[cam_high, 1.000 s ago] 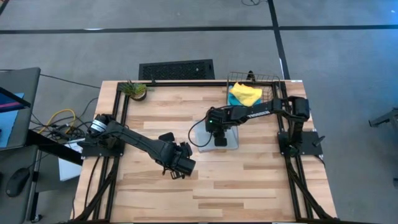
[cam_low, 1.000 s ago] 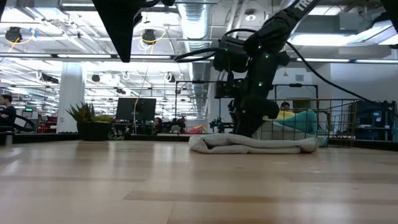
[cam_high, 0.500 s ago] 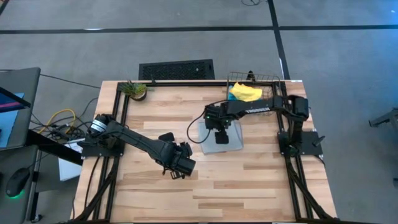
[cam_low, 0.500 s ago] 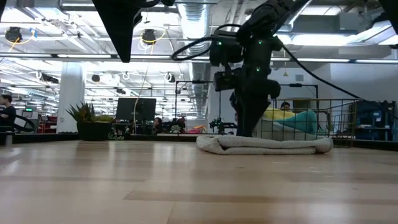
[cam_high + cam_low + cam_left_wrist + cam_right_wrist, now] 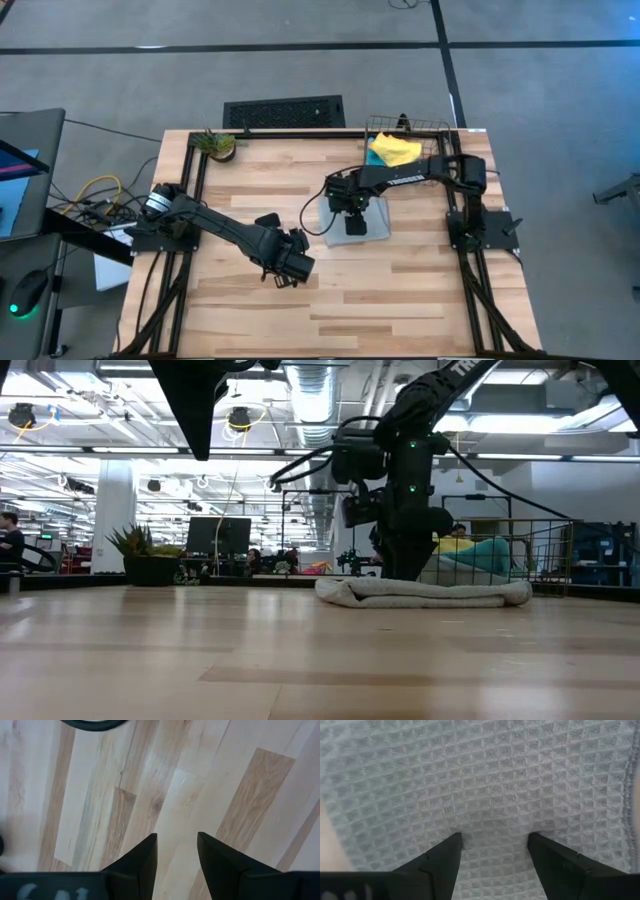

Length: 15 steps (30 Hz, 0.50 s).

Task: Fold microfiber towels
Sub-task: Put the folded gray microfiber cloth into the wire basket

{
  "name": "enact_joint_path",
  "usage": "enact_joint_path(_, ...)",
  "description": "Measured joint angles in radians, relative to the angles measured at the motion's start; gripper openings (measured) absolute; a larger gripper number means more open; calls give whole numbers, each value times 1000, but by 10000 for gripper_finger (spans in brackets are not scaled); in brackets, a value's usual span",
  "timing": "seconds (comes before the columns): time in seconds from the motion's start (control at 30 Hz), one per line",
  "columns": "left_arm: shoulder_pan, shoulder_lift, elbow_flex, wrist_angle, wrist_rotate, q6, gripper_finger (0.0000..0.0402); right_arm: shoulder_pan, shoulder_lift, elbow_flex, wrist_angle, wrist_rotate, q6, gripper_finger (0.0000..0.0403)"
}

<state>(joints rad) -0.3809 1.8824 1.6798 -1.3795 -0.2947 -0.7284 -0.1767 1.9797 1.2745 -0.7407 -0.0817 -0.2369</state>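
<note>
1. Since a second ago the folded grey-green towel (image 5: pixel 356 223) has shifted slightly toward the table's right side, and the right gripper (image 5: pixel 353 212) has gone from closing on it to standing with jaws spread.
2. Towel now: a flat, folded bundle on the wooden table (image 5: pixel 400 300), right of centre, just in front of the wire basket (image 5: pixel 407 128). Low view shows it as a low, rumpled roll (image 5: pixel 425 593).
3. Right gripper: directly over the towel, fingers (image 5: pixel 442 860) apart and pressed to the waffle weave, gripping nothing.
4. Basket at the far right corner holds a yellow towel (image 5: pixel 395 150) on top of a cyan-blue one (image 5: pixel 377 162).
5. Left gripper (image 5: pixel 297 262): parked above bare planks left of centre, well apart from the towel; fingers (image 5: pixel 145 855) held apart, empty.
6. Surface: pale butcher-block boards, black frame rails along both sides. Small potted plant (image 5: pixel 218 145) at the far left corner.
7. Room: grey floor with dark tape lines; a black floor grate (image 5: pixel 284 111) behind the table. Low view shows an open workshop, ceiling ducts, monitors, a person (image 5: pixel 12 540) at far left.
</note>
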Motion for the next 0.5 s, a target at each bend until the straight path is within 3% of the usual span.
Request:
enact_joint_path(0.13,0,0,0,0,0,0,132,2,22,1,0,28,1,260)
enact_joint_path(0.33,0,0,0,0,0,0,132,-2,28,1,-2,-10,-10,255)
enact_joint_path(0.5,0,0,0,0,0,1,132,-2,29,1,0,-12,-33,191)
